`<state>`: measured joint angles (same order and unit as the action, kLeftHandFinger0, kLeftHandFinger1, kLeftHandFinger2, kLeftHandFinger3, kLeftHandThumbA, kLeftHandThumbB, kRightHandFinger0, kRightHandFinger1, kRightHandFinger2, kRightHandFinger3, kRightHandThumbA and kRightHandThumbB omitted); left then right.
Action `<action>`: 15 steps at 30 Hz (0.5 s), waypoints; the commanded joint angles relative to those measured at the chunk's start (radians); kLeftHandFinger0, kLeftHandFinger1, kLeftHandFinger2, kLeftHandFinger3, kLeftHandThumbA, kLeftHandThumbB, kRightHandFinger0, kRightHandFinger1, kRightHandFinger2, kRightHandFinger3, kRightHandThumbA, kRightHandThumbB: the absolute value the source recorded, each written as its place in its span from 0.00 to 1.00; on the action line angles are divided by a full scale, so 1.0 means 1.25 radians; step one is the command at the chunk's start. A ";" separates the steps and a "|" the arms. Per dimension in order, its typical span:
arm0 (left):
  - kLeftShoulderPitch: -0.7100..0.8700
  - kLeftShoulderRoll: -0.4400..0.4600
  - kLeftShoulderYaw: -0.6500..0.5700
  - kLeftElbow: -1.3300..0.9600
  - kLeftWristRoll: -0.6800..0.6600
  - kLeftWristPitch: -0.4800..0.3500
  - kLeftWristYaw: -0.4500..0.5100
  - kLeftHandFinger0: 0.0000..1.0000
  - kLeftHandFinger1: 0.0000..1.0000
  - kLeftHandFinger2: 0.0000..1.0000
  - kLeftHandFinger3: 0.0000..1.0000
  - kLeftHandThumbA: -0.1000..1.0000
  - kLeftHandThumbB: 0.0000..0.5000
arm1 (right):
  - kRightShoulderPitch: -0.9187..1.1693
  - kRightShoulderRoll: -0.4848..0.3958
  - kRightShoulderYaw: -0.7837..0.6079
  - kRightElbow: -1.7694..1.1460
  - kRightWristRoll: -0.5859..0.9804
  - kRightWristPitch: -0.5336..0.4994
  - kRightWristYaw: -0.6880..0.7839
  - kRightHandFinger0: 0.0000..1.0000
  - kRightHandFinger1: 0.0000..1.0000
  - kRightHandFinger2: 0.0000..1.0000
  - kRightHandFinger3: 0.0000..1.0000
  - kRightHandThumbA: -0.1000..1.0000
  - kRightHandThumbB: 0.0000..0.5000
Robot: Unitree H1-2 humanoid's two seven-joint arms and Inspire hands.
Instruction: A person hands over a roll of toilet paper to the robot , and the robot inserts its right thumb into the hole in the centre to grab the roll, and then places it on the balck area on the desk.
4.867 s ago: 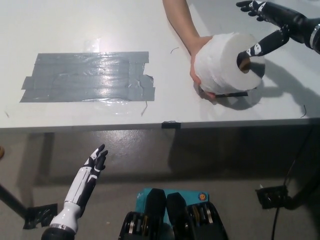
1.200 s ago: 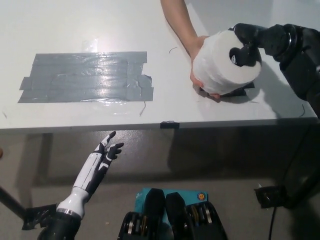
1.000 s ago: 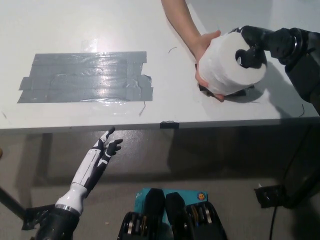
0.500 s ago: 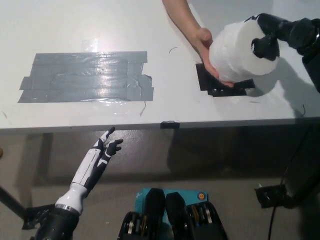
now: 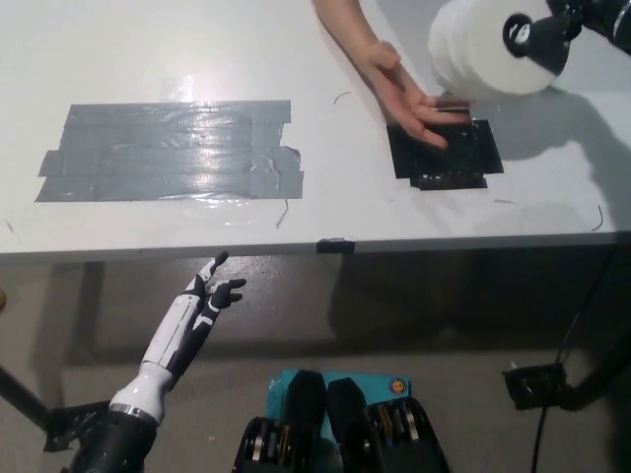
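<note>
The white toilet paper roll [image 5: 483, 49] hangs in the air at the top right, above the desk. My black right hand [image 5: 562, 22] holds it, with a thumb pushed into its centre hole. A person's open hand [image 5: 409, 94] lies palm up just below and left of the roll, apart from it, partly over the small black patch [image 5: 449, 156] on the white desk [image 5: 325, 212]. My white left hand [image 5: 202, 301] rests open below the desk's front edge at the lower left.
A large grey tape patch [image 5: 173, 150] lies on the desk's left half. A thin dark wire [image 5: 596, 217] lies near the desk's right edge. A black stand base [image 5: 537, 384] sits on the floor at the lower right.
My right hand has carried the roll away and to the right, off the person's hand. The person's hand has let go and now lies flat, uncovering the black patch.
</note>
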<state>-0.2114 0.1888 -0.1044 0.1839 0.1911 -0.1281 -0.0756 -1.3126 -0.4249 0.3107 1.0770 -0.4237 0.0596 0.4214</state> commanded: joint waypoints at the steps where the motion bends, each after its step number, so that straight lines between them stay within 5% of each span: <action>1: -0.001 0.010 -0.002 -0.016 0.008 -0.019 -0.002 0.84 0.76 0.80 1.00 1.00 0.00 | -0.062 -0.030 -0.020 -0.032 0.022 0.024 0.016 0.15 0.63 1.00 1.00 0.00 0.26; 6: -0.002 0.007 -0.002 -0.014 0.009 -0.023 0.001 0.88 0.78 0.80 1.00 1.00 0.00 | -0.062 -0.028 -0.011 -0.030 0.010 0.021 0.007 0.15 0.63 1.00 1.00 0.00 0.29; 8: -0.002 0.008 -0.002 -0.013 0.010 -0.027 0.002 0.86 0.78 0.80 1.00 1.00 0.00 | -0.057 -0.020 -0.005 -0.034 0.004 0.034 0.004 0.24 0.72 1.00 1.00 0.00 0.27; 11: -0.003 0.009 -0.001 -0.014 0.006 -0.022 -0.002 0.86 0.80 0.81 1.00 1.00 0.00 | -0.052 -0.007 -0.010 -0.009 0.016 0.010 0.005 0.24 0.78 1.00 1.00 0.00 0.29; 15: -0.005 0.011 -0.001 -0.016 0.010 -0.023 0.000 0.83 0.78 0.81 1.00 1.00 0.01 | -0.050 0.009 0.025 0.007 -0.021 0.013 -0.021 0.26 0.76 1.00 0.96 0.00 0.31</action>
<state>-0.2087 0.1888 -0.1047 0.1837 0.1928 -0.1282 -0.0752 -1.3122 -0.4193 0.3289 1.0833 -0.4303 0.0792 0.4291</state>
